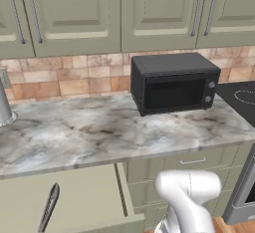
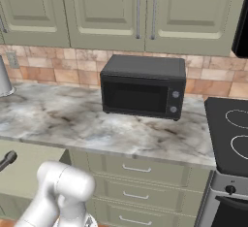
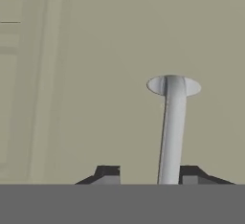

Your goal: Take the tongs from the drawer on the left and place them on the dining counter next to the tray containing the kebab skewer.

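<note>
Gripper (image 3: 149, 175) sits at the silver bar handle (image 3: 171, 122) of the drawer (image 1: 84, 197), its jaws apart with the bar running up between them. The bar lies close to one tip and clear of the other, so nothing is pinched. The drawer stands pulled out under the marble worktop (image 1: 99, 132), and the tongs (image 1: 48, 207) lie inside it on the floor near its left part, lengthwise front to back. They look like slim, flat metal, so I judge them light, stiff along their length, springy across the two arms, and smooth enough to slide in a loose pinch. The best hold seems to be around mid-length, coming straight down and squeezing both arms together across their narrow width, so that they neither splay nor tip. Because they lie flat on the drawer floor, there is little room for the fingertips to get under them. The near end of the tongs is cut off by the bottom edge of the left base view. The right base view shows just a dark rounded tip beside the worktop's edge. I cannot tell which end is the joined one.
</note>
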### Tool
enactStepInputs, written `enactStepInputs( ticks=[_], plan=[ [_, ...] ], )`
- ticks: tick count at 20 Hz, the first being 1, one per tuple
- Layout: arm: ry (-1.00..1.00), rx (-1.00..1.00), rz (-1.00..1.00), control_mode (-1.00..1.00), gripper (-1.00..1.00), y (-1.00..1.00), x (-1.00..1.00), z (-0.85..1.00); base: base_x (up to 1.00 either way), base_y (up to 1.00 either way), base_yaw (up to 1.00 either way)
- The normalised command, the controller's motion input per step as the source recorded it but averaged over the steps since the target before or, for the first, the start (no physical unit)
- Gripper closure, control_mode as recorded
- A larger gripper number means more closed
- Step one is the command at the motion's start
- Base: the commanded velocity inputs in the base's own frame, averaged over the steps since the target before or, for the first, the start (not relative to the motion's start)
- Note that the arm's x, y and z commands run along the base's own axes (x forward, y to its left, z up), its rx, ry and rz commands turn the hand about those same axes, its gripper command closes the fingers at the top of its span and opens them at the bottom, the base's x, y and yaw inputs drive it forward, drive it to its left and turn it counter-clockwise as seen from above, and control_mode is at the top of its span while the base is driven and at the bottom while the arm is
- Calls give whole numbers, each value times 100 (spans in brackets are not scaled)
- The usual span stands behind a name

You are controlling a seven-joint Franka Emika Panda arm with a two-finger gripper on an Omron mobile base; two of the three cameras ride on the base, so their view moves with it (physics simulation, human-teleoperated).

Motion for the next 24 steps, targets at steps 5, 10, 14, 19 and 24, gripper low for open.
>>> enactStepInputs(
  ticks=[5, 10, 14, 19, 24],
  plan=[
    [3, 0, -1, -100, 100, -18, -100, -51, 0, 0, 0],
    [7, 0, -1, -100, 100, -19, -100, -48, 0, 0, 0],
    [12, 0, -1, -100, -100, -7, -58, -20, 0, 0, 0],
    [0, 0, 0, -100, -100, -3, -26, 1, 0, 0, 0],
    [1, 6, -11, -100, -100, -25, -98, 35, 0, 0, 0]
  ],
)
